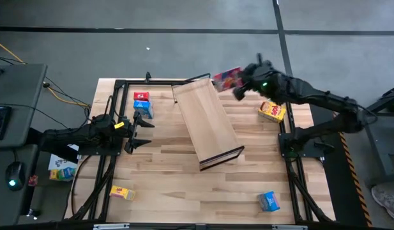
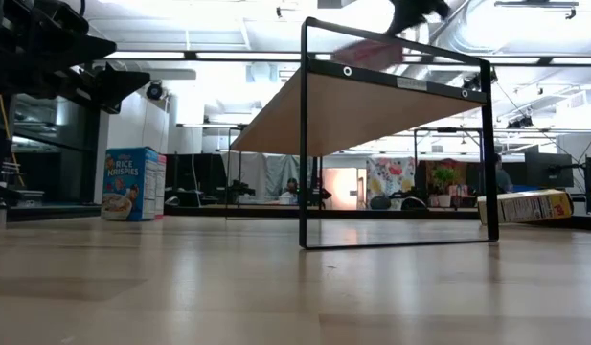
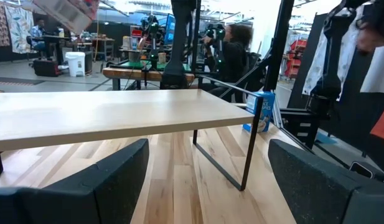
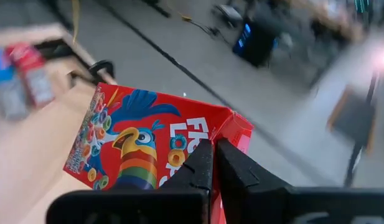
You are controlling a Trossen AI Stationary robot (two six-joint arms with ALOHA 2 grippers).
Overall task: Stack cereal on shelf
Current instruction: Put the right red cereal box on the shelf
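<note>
The shelf (image 1: 206,121) is a long light-wood panel on thin dark legs and stands slantwise on the table's middle. My right gripper (image 1: 238,89) is shut on a red cereal box (image 1: 227,78), raised in the air just right of the shelf's far end. In the right wrist view the box (image 4: 142,143) shows its printed front. A red box (image 1: 141,96) and a blue box (image 1: 144,108) stand at the far left. My left gripper (image 1: 142,131) waits open, level, near them, pointing toward the shelf (image 3: 117,115). My right gripper pinches the red box at one end, by the corner where the printed front meets a narrow side (image 4: 228,127). The fingers (image 4: 198,165) stand almost together, and they hide what lies between them. The box is lifted clear of table and shelf and hangs tilted.
A yellow box (image 1: 272,112) lies near the table's right edge, and a blue box (image 1: 269,201) at the near right. Another yellow box (image 1: 122,191) lies at the near left. Dark frame rails (image 1: 104,185) run along both sides of the table.
</note>
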